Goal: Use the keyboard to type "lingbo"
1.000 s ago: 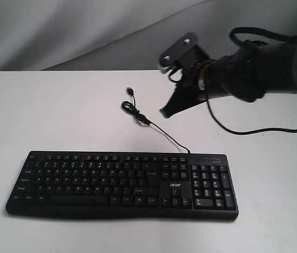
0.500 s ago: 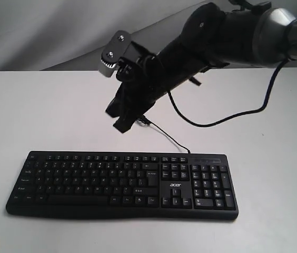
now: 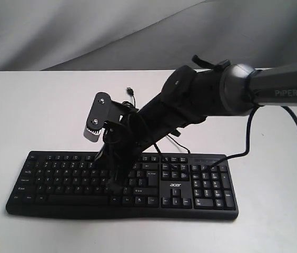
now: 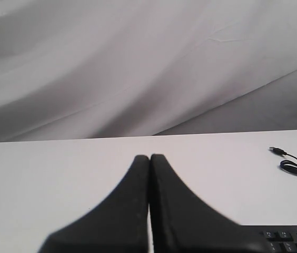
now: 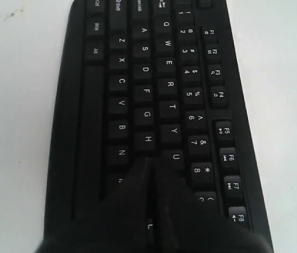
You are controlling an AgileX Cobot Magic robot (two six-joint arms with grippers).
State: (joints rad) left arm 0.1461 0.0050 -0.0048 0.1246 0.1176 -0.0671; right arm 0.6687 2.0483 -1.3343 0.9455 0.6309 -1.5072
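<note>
The black keyboard [image 3: 201,184] lies along the front of the white table, its "acer" logo beside the number pad. My right arm reaches in from the right, and my right gripper [image 3: 115,185] points down onto the right part of the letter keys. In the right wrist view the right gripper [image 5: 152,161] is shut, its tips over the keys beside H and U on the keyboard [image 5: 138,79]; an L legend shows between the fingers. Whether the tips touch a key I cannot tell. My left gripper [image 4: 149,157] is shut and empty above the table, off the keyboard's corner [image 4: 290,240].
The keyboard's thin USB cable [image 3: 131,92] lies coiled behind it on the table [image 3: 43,105], also seen in the left wrist view as a cable [image 4: 296,167]. A grey cloth backdrop [image 3: 85,31] hangs behind the table's far edge.
My right arm swung from the back right toward the left and came down, from high above the cable to the keyboard's letter keys. The keyboard has stayed put.
</note>
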